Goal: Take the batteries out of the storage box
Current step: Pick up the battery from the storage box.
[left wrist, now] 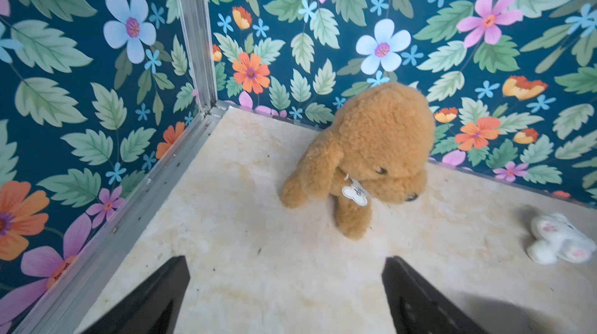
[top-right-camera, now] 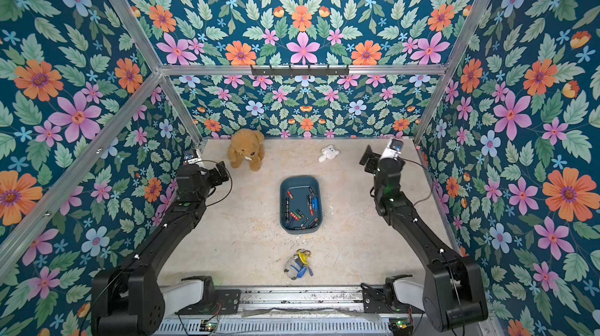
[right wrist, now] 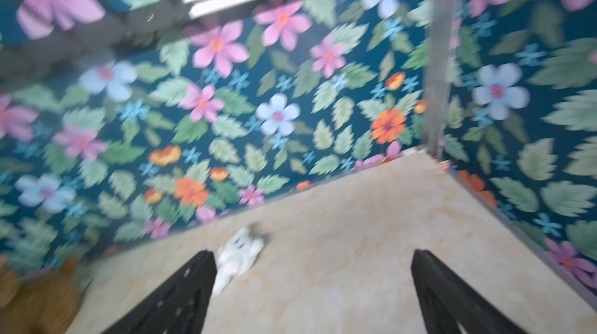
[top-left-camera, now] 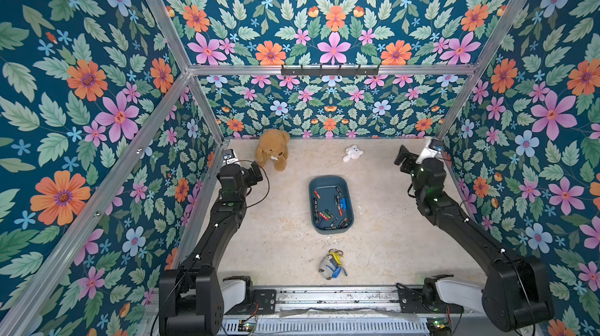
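Right by the arms' bases, a small grey, yellow and blue toy (top-left-camera: 331,264) lies on the pale table (top-left-camera: 276,246). Just beyond it, about midway across the table, sits the storage box (top-left-camera: 326,182), a shallow teal tray with its long side running away from the bases. The batteries (top-left-camera: 325,214) lie loose on its floor, most of them in the near half and along the right side. They are mainly black, with a few red, blue and green ones. Further back, the left claw (left wrist: 284,259) hangs over the table toward the left wall, well apart from the box. Its jaws are spread wide with nothing between them. The right claw (right wrist: 313,253) hangs toward the right wall, likewise wide and empty, though its wrist view is blurred. Farthest off, near the flowered back wall (top-left-camera: 324,107), a brown teddy bear (top-left-camera: 272,152) sits slumped forward just beyond the left claw. A small white plush toy (top-left-camera: 353,153) lies to the bear's right, apart from it.
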`<state>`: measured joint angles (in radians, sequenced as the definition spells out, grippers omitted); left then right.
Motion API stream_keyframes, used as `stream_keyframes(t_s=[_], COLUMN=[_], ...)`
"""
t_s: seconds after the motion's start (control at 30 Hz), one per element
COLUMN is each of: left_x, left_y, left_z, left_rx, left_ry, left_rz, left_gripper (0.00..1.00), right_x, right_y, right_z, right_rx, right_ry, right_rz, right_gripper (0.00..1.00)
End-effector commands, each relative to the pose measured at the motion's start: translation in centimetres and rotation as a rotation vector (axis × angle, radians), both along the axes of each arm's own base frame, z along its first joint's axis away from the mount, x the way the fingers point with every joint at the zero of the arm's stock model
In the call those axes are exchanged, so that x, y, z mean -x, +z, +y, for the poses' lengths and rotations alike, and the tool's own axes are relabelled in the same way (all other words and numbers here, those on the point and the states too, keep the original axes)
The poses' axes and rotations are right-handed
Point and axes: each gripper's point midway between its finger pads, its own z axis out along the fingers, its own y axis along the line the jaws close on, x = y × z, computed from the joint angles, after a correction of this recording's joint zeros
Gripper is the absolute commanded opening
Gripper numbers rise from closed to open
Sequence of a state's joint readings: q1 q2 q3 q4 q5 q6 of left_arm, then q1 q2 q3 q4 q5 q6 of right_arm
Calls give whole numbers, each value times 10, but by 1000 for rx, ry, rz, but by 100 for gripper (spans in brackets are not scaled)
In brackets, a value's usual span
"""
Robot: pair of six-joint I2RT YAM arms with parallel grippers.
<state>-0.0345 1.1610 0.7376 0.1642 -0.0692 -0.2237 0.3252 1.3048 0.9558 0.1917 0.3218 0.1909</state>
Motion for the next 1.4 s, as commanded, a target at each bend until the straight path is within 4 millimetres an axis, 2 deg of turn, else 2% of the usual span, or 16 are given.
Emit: stream_keyframes(t_s=[0.0,0.1,0.17,0.23,0.3,0.47,0.57,0.7,0.97,1.13,1.37], left_x=[17,29,35,41,47,54,57,60,60,59,58], left_y=[-15,-21,-26,-32,-37,-51,-60,-67,-77,-84,-87], left_z=[-9,-10,-9,-8,-9,-17,-26,-37,-55,-66,-70], left_rx=[60,95,102,117,150,165,181,171,167,160,162], left_ry=[-27,-13,-5,13,20,2,-23,-43,-69,-88,-87], left_rz=[87,122,144,159,161,237,277,299,338,364,373], left_gripper=[100,100,100,100,100,100,100,99,99,98,97], right_x=[31,35,38,42,46,56,59,63,77,84,92], right_y=[-60,-45,-42,-51,-73,-119,-140,-155,-187,-206,-227], right_z=[39,88,119,144,165,197,207,210,211,211,214], right_rx=[75,105,125,124,124,132,120,126,145,178,225], right_ry=[89,151,206,253,284,318,339,349,367,360,356], right_rz=[429,458,465,503,575,699,754,797,874,910,959], right_gripper=[99,99,99,98,94,89,79,66,51,46,36])
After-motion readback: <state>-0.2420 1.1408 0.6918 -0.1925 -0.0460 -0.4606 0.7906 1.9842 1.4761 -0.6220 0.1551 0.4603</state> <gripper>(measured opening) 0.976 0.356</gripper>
